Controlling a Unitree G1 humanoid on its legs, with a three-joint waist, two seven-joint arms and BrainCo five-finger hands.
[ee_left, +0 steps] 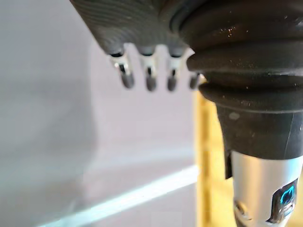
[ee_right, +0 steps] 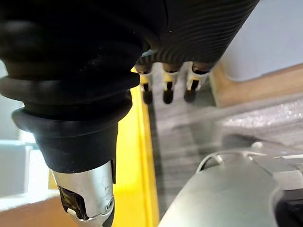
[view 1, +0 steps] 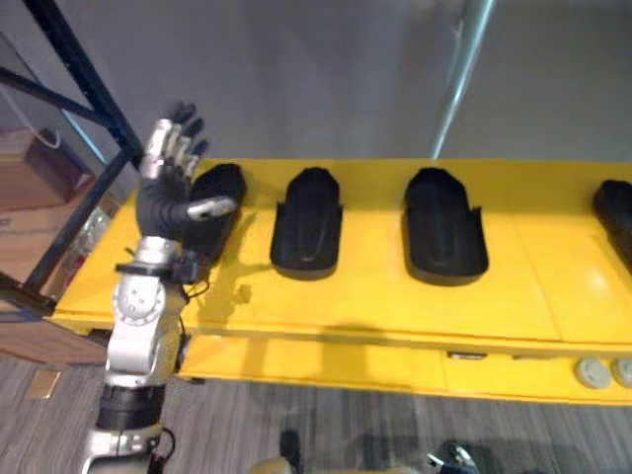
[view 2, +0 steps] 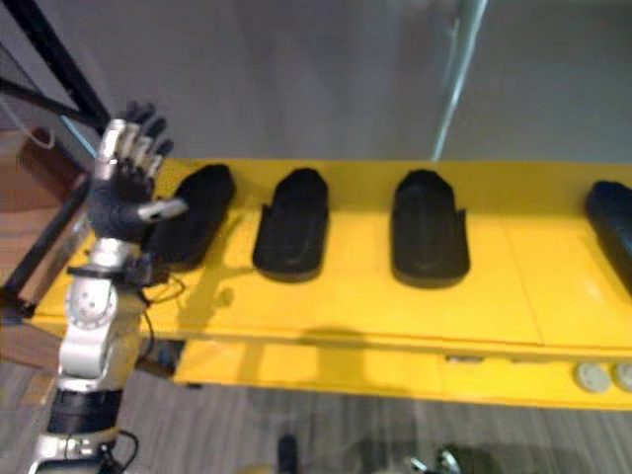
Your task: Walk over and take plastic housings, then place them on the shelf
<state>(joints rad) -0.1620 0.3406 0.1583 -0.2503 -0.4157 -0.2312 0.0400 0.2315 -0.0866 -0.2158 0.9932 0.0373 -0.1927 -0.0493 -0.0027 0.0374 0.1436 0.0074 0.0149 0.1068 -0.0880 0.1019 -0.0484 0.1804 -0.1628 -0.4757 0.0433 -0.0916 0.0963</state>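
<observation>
Several black plastic housings lie in a row on the yellow shelf (view 1: 395,306): one at the left (view 1: 219,197), a second (view 1: 308,225), a third (view 1: 444,229) and a fourth at the right edge (view 1: 617,212). My left hand (view 1: 168,188) is raised upright in front of the leftmost housing, partly covering it, with fingers straight, thumb out to the side and nothing in it. The left wrist view shows its fingertips (ee_left: 149,80) against the grey wall. My right hand (ee_right: 165,90) hangs with relaxed fingers beside the shelf's yellow edge (ee_right: 135,165), holding nothing.
A black metal frame post (view 1: 79,79) slants at the far left, with brown boxes (view 1: 30,188) behind it. A silvery pole (view 1: 459,79) rises behind the shelf. Two small round pale discs (view 1: 602,373) sit on a lower yellow ledge at right. Grey carpet (view 1: 346,425) lies below.
</observation>
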